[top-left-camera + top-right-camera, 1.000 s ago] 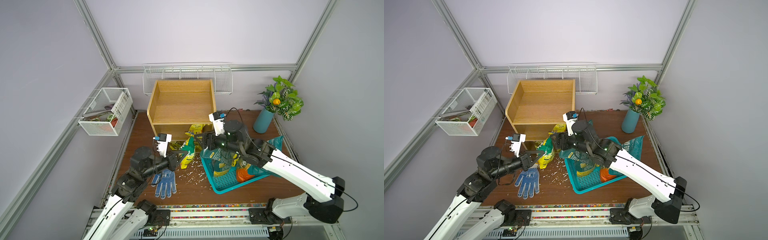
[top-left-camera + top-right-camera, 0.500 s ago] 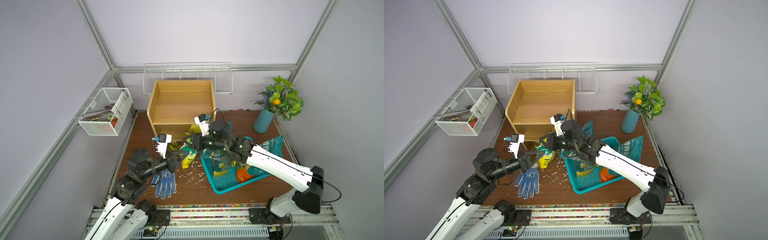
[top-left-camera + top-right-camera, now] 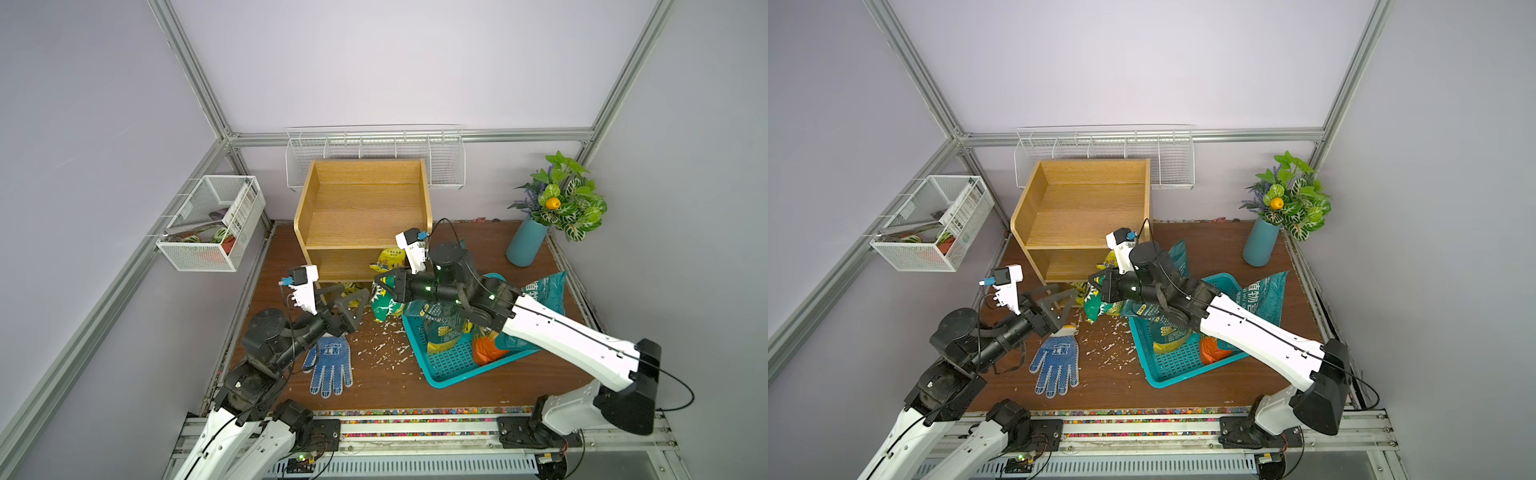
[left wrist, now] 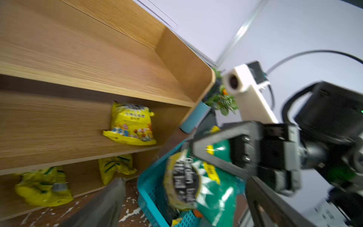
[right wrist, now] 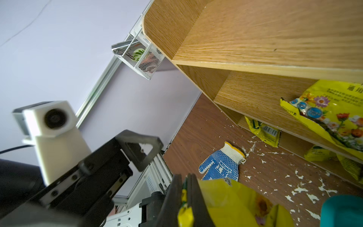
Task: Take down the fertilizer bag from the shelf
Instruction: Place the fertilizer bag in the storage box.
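Fertilizer bag [image 3: 384, 306] is off the shelf [image 3: 361, 208] and hangs just in front of it from the right gripper [image 3: 383, 286]. The jaws are pinching only its top edge, so imo it could slip or rip and dump more white flakes [image 3: 380, 347] on the surface. Left gripper [image 3: 357, 309] sits right beside it, jaws spread wide, and might snag it. Teal basket [image 3: 440, 380] holds another green bag [image 3: 440, 332] plus something orange [image 3: 484, 351]. The shelf's lower tiers hold yellow bags [image 4: 130, 125].
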Controlling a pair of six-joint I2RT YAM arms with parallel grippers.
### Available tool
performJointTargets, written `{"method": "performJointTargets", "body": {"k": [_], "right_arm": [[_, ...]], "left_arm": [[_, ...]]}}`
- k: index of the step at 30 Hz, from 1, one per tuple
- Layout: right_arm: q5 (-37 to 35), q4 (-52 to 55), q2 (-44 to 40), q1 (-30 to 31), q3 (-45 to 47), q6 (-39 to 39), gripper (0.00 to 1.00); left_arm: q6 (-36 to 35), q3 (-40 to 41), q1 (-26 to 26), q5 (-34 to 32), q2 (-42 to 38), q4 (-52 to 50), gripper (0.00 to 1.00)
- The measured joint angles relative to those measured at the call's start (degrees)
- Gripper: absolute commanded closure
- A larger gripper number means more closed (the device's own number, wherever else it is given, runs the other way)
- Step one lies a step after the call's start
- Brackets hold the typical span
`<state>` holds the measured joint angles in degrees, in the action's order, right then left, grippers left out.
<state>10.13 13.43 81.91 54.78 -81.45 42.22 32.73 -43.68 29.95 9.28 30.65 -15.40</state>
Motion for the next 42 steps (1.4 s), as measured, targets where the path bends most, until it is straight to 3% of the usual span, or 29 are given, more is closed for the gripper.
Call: {"method": "performJointTargets", "body": {"k": [3,6,16,23,33,42], "right_arm": [[-0.1,3.9,-3.8,0.0,-0.8,-1.7,1.0],[-0.2,8.3,-9.3,0.2,-0.8,-3.0,1.0],[-1.4,17.1,-25.9,2.0,5.0,-4.6,1.0],[-8.3,22.8,-28.8,2.0,4.7,-7.8,1.0],[-6.9,23.9,-24.2,2.0,-3.2,-11.1,1.0],[-16.4,30.6,-33.6,2.0,-4.1,-12.9,1.0]], "left_arm": [[1.6,1.6,0.0,-7.7,-0.3,-0.1,0.0],[2.8,3.1,0.0,-11.0,0.8,-0.2,0.0],[5.2,4.2,0.0,-10.3,8.9,1.7,0.0],[6.1,4.2,0.0,-8.7,9.7,3.1,0.0],[6.8,6.1,0.0,-7.9,7.3,3.1,0.0],[7.1,6.6,0.0,-7.7,7.4,3.4,0.0]]}}
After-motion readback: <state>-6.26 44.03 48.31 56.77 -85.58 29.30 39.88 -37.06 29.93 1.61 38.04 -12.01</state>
